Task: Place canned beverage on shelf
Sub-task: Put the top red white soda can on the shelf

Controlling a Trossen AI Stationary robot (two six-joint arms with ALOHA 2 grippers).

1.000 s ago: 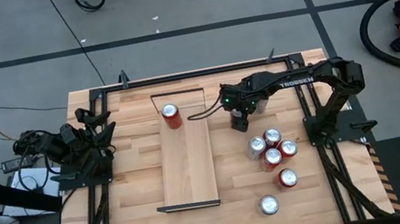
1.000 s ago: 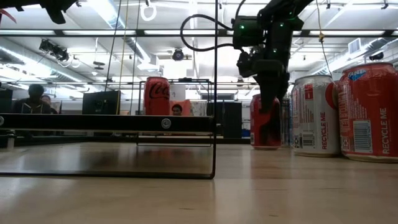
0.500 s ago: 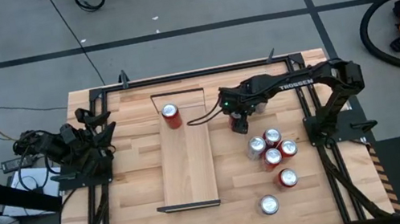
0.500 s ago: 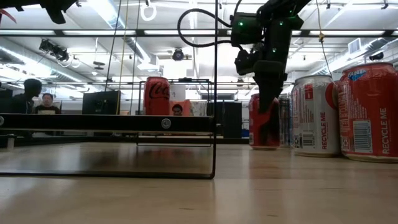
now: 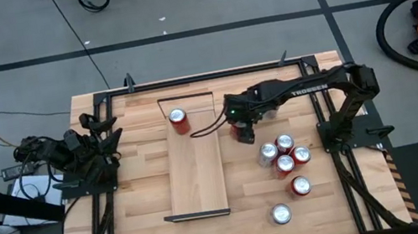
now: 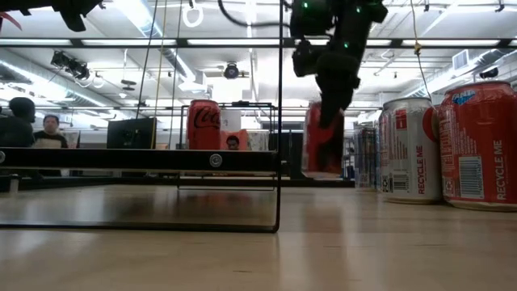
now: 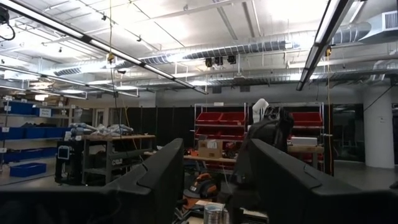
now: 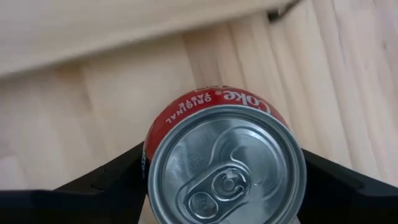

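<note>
My right gripper [image 5: 243, 132] is shut on a red beverage can [image 8: 227, 165] just right of the shelf [image 5: 194, 166], a long light-wood board with dark rims at its short ends. In the low view the can [image 6: 323, 137] hangs above the tabletop, under the gripper [image 6: 331, 77]. A second red can [image 5: 179, 120] stands upright on the shelf's far end. My left gripper [image 7: 214, 186] is open and empty at the table's left edge [image 5: 91, 149]. My right gripper pinches the can's side wall [image 8: 151, 144] near its top rim, one finger [image 8: 106, 186] on each side. The fingers come from above, pointing down. The can is upright with its lid up, lifted clear of the table.
Several red cans [image 5: 284, 155] stand in a cluster right of the shelf, and one more [image 5: 281, 214] stands nearer the front edge. A black frame [image 5: 210, 74] runs round the plank tabletop. People sit in the room beyond [image 6: 48, 129].
My right gripper has lifted the can off the tabletop and carried it toward the table's left edge, closer to the shelf. The can stays upright in the hold.
</note>
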